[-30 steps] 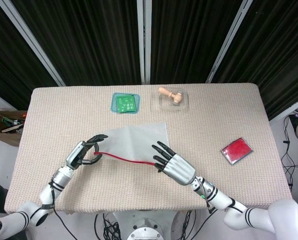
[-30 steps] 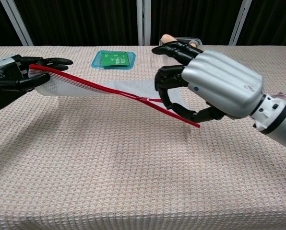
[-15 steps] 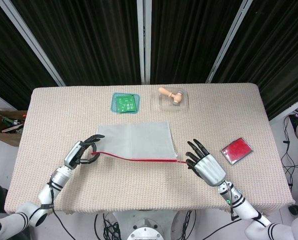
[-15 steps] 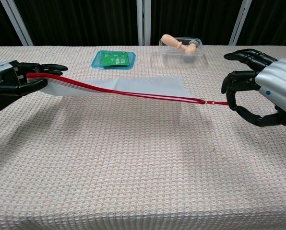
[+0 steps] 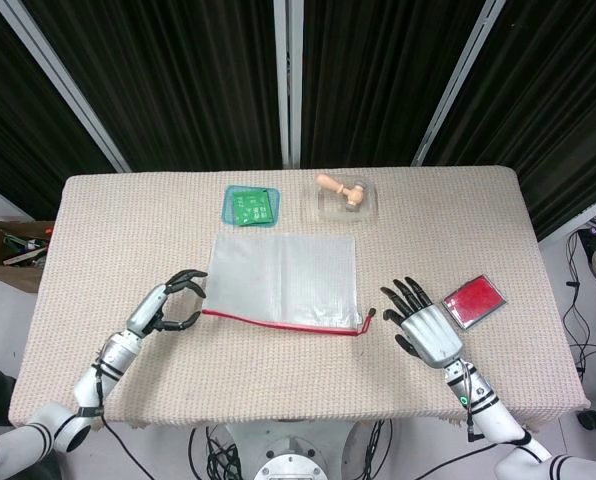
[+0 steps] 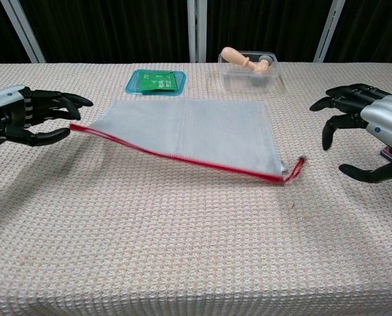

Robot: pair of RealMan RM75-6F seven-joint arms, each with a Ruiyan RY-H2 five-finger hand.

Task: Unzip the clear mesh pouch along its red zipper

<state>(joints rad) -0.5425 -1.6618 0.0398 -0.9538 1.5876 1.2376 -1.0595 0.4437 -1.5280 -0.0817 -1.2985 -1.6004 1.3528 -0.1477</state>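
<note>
While the clear mesh pouch [image 5: 283, 280] lies near the middle of the woven table mat [image 5: 118, 210] with its left front corner still raised, its red zipper [image 5: 278, 325] runs along the near edge, with the pull tab [image 6: 298, 164] trailing off the right corner. Beyond it sit a green-filled teal tray [image 5: 250, 206] and a clear container [image 5: 347, 204] holding a wooden toy; a red card case [image 5: 474, 301] lies just beside the right hand [image 5: 425, 325]. Nothing blocks the pouch. That right hand is empty, fingers spread, apart from the tab. The left hand [image 5: 168, 308] hovers with fingers parted at the zipper's left end; contact cannot be told. Half a second ago the zipper was stretched taut between both hands; the pouch has since dropped.
</note>
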